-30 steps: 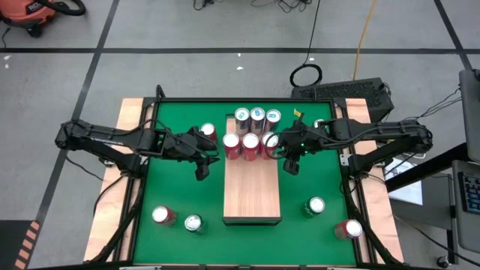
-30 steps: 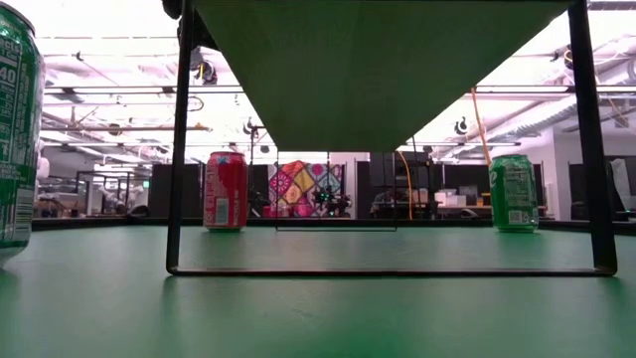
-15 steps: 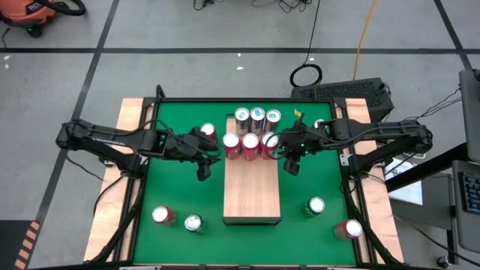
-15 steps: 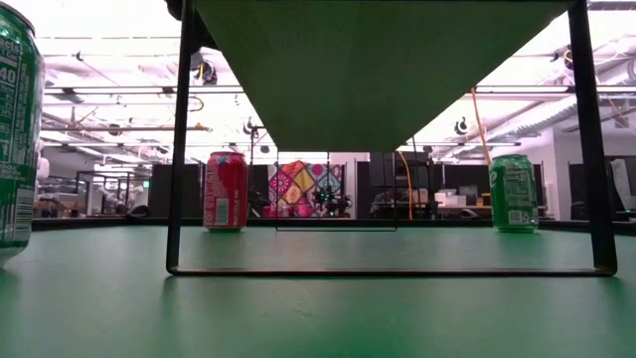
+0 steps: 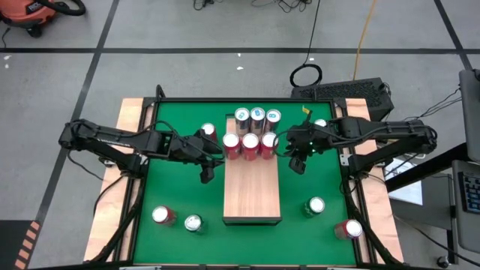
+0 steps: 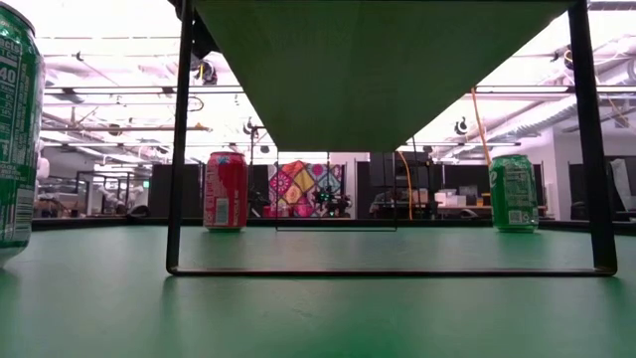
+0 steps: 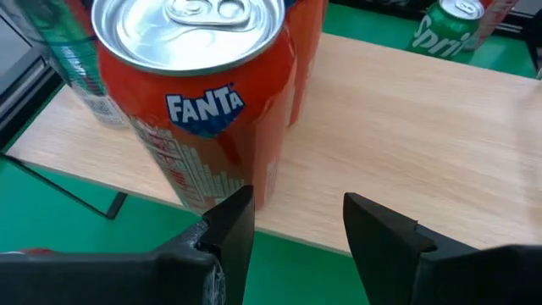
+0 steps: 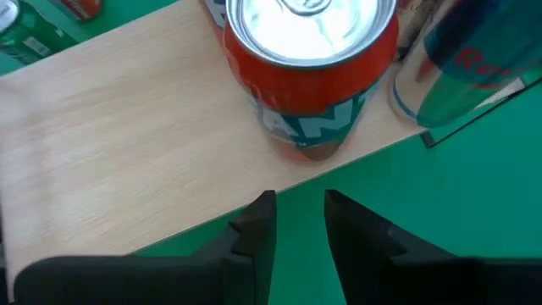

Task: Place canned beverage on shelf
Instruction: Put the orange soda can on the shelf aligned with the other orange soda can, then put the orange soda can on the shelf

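Six cans stand on the far end of the shelf (image 5: 252,180); six more stand on the green table (image 5: 172,187). Beyond the left gripper (image 7: 292,216), fingers apart and empty, is an orange Fanta can (image 7: 203,93). The right gripper (image 8: 298,212), narrowly parted and empty, faces another Fanta can (image 8: 318,68). The low view shows the shelf's black wire legs (image 6: 179,149).

In the low view, a tall green aluminium can (image 6: 18,134) is cut off by the left edge; the pale wooden shelf (image 6: 368,70) overhead hides most of both arms.
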